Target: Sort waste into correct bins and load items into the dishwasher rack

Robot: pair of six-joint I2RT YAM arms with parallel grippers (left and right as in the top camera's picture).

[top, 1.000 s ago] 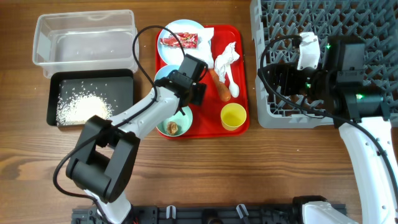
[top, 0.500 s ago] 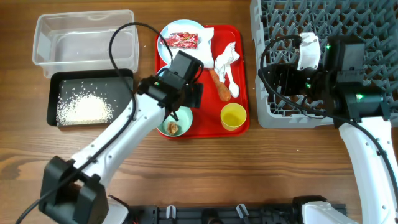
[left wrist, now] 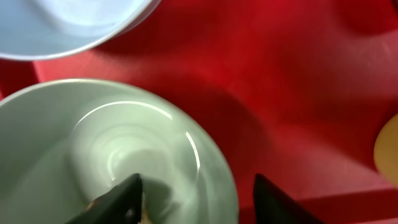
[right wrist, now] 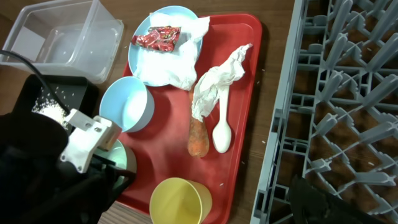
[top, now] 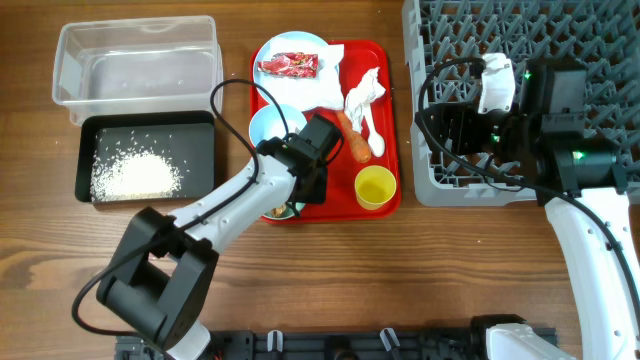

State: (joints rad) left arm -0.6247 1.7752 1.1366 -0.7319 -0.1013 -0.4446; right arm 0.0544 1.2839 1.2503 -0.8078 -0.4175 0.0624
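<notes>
My left gripper [top: 303, 192] [left wrist: 199, 200] is low over the right rim of the mint-green bowl [top: 276, 209] [left wrist: 56, 143] on the red tray [top: 385, 60]. One finger is inside the bowl and the other is outside over the tray. The jaws stand apart and hold nothing. The arm hides most of the bowl. My right gripper [top: 452, 130] hangs open and empty over the dishwasher rack's [top: 560, 40] left edge. Also on the tray are a pale blue bowl [top: 270, 125], a plate [top: 290, 45] with the red wrapper [top: 287, 65], napkins [top: 363, 92], a carrot [top: 354, 142], a spoon [top: 376, 145] and a yellow cup [top: 375, 187].
The clear bin [top: 138, 60] stands at the far left. In front of it is the black bin [top: 200, 150], which holds white rice [top: 135, 175]. Bare wooden table lies between the tray and the rack and along the front.
My left gripper has moved toward the table's front to the mint-green bowl's right rim, and its jaws have narrowed. The right arm has not moved.
</notes>
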